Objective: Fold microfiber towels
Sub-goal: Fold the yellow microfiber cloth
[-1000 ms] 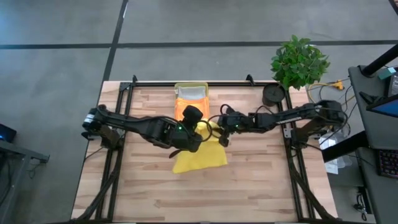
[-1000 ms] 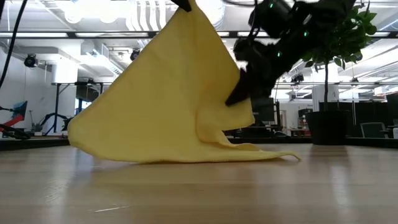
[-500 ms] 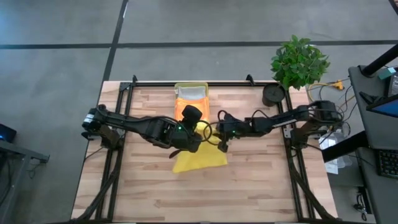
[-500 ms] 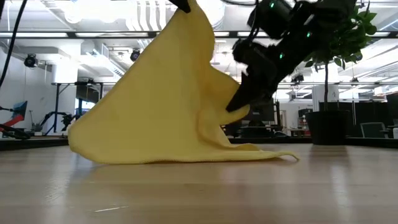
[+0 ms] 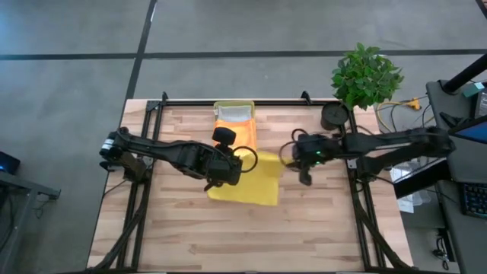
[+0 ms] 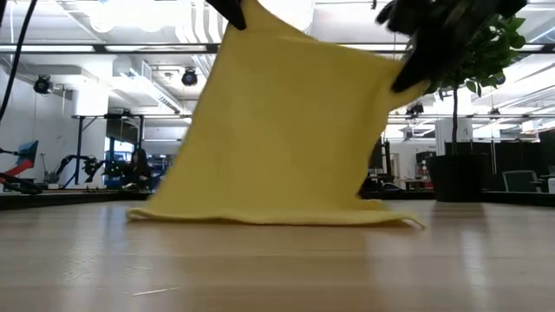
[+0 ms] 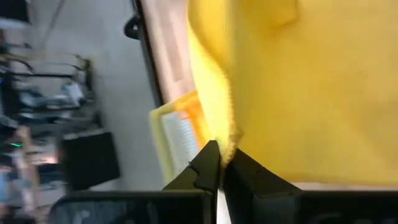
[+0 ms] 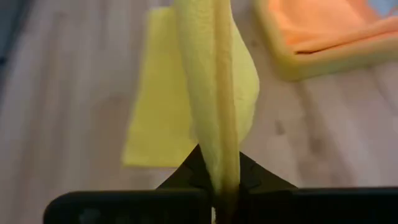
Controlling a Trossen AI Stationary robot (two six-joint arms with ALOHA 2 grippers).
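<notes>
The bright yellow towel [image 5: 251, 183] hangs spread between my two grippers, and its lower edge [image 6: 277, 217] rests on the wooden table. My left gripper [image 5: 230, 162] is shut on the towel's upper left corner, at the top of the low view [image 6: 230, 9]. My right gripper [image 5: 284, 156] is shut on the upper right corner [image 6: 408, 74]. The orange towel [image 5: 232, 128] lies in the yellow tray [image 5: 233, 105] at the table's far side. The teal towel is out of view. My left gripper pinches the towel's upper left corner [image 7: 227, 142] between its two fingers. The towel hangs below the hold, and its lower edge lies on the table. My right gripper pinches a bunched fold at the towel's upper right corner [image 8: 219, 155] between its two fingers. The upper edge runs taut across to the other gripper.
The yellow tray [image 8: 311, 59] stands just beyond the towel, at the far middle of the table. A potted plant [image 5: 366, 74] and a black round object [image 5: 333, 116] stand at the far right corner. Bare wood [image 5: 228, 236] lies on the near side.
My right gripper has gone toward the table's right edge and up with its corner. My left gripper has shifted a little toward the left edge. The towel has spread from a peaked, creased drape into a broad sheet with a taut upper edge. Its lower edge has stayed on the table.
</notes>
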